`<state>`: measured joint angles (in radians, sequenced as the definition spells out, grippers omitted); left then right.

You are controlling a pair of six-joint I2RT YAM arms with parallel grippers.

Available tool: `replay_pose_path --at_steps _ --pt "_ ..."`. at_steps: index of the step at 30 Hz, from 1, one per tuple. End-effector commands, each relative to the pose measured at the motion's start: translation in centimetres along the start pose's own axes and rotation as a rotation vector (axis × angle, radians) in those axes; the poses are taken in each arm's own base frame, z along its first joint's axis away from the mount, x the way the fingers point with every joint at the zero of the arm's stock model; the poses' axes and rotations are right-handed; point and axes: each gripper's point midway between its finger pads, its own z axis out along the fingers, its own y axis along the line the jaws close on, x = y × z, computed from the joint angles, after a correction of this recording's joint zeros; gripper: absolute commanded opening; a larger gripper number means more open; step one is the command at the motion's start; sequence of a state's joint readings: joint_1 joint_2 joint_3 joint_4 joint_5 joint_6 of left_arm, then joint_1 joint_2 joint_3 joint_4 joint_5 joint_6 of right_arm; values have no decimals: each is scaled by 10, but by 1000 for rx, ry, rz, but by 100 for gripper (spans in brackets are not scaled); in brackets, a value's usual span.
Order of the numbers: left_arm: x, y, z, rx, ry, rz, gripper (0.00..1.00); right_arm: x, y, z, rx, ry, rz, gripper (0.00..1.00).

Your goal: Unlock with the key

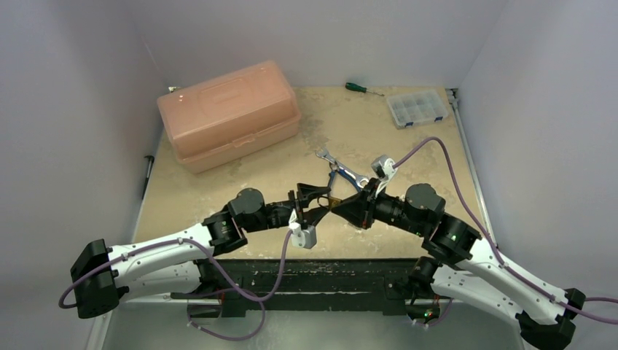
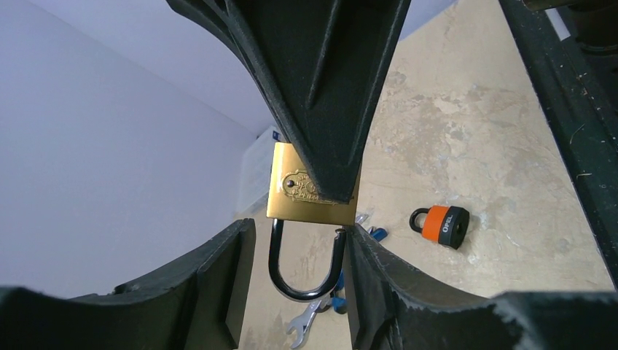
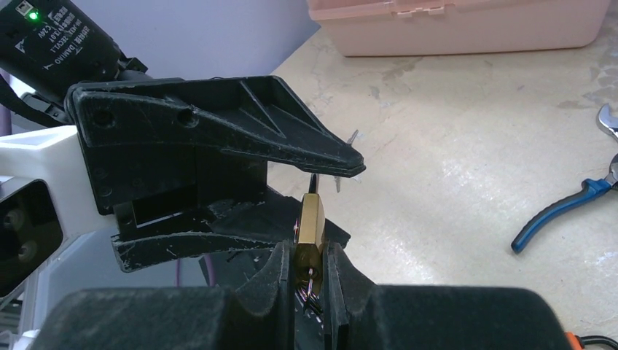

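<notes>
A brass padlock [image 2: 306, 203] hangs in mid-air between the two grippers over the table's middle [image 1: 334, 202]. My right gripper [image 3: 311, 251] is shut on its body [image 3: 312, 219]. A key with a ring [image 3: 309, 283] sits in the keyhole, between the right fingers. My left gripper [image 2: 299, 240] is open, with its fingers on either side of the black shackle [image 2: 291, 288]. One leg of the shackle ends free just below the body and touches the left gripper's right-hand finger [image 2: 379, 262]. In the top view the two grippers meet tip to tip [image 1: 324, 198].
An orange and black padlock [image 2: 444, 224] lies on the table below. Blue-handled pliers [image 1: 337, 179] and a wrench [image 1: 348, 172] lie just beyond the grippers. A pink toolbox [image 1: 229, 113] stands at the back left. A screwdriver [image 1: 357, 87] and a parts organiser [image 1: 417, 108] lie at the back right.
</notes>
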<state>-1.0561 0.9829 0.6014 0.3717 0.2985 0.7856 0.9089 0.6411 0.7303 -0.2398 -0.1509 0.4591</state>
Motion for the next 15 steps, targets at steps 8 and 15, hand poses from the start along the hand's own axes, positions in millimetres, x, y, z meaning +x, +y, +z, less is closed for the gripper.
replay_pose_path --at_steps 8,15 --pt "-7 28 -7 -108 11 71 43 2 5 -3 -29 -2 6 0" --pt "-6 27 -8 -102 18 77 42 19 -12 1 43 48 22 0"
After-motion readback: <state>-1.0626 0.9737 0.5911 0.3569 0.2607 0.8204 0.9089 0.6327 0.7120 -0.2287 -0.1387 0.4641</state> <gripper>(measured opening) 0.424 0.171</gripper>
